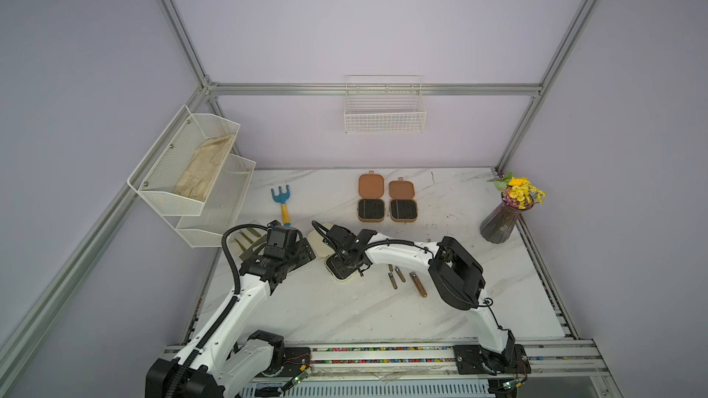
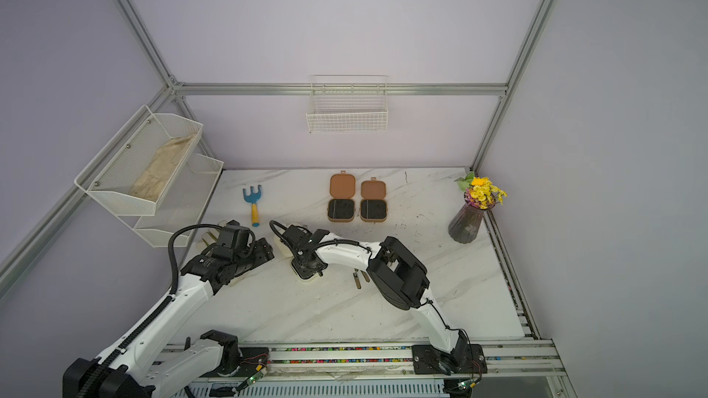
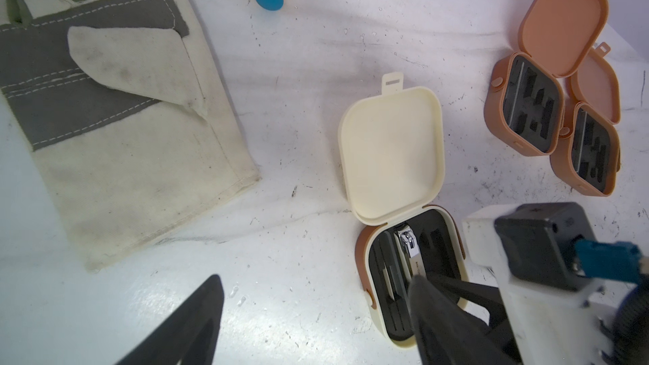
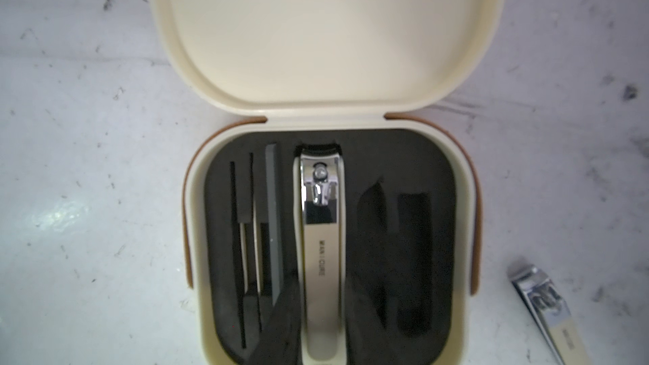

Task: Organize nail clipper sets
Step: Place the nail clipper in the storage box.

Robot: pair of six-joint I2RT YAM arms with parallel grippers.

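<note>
Right gripper (image 4: 321, 284) straddles the silver clipper (image 4: 321, 212), seated in its fitted slot of the open cream case (image 4: 326, 29), grip or release unclear; left gripper (image 3: 316, 280) hangs open, empty.

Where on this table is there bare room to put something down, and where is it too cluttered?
Bare table: the wide front strip, nearer the camera than the cream case and the loose clippers, and the stretch between the brown cases and the vase. Crowded: around that cream case and by the glove.
</note>
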